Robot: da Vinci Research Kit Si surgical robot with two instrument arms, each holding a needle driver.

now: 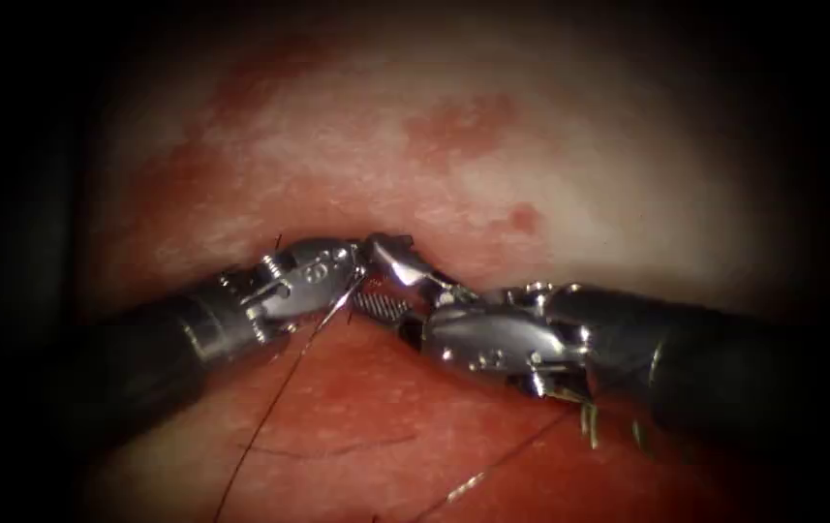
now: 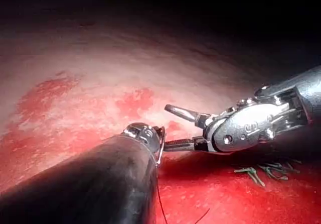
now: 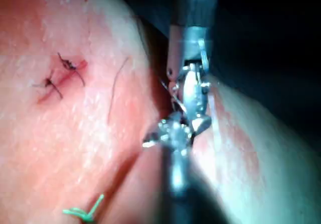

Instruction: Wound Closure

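On the tissue (image 1: 492, 184), my left tool (image 1: 354, 263) comes in from the left with its jaws shut on the needle (image 1: 345, 298). The needle is a thin bright sliver slanting down from the tip, clear of the tissue. Dark thread (image 1: 269, 407) trails from it toward the lower left. My right tool (image 1: 385, 283) faces it tip to tip with its jaws open and holding nothing, one jaw above and one below the needle's held end. The left wrist view shows the right tool (image 2: 179, 128) open beside my left tool's tip (image 2: 150, 133), and thread (image 2: 159, 204) hanging down.
Red fluid (image 1: 385, 426) covers the tissue in front of the tools. A second strand of thread (image 1: 492, 465) crosses the lower right. Green cut ends of thread (image 1: 589, 424) lie under the right shaft. Dark stitches (image 3: 60, 78) and a green end (image 3: 83, 211) show in the right wrist view.
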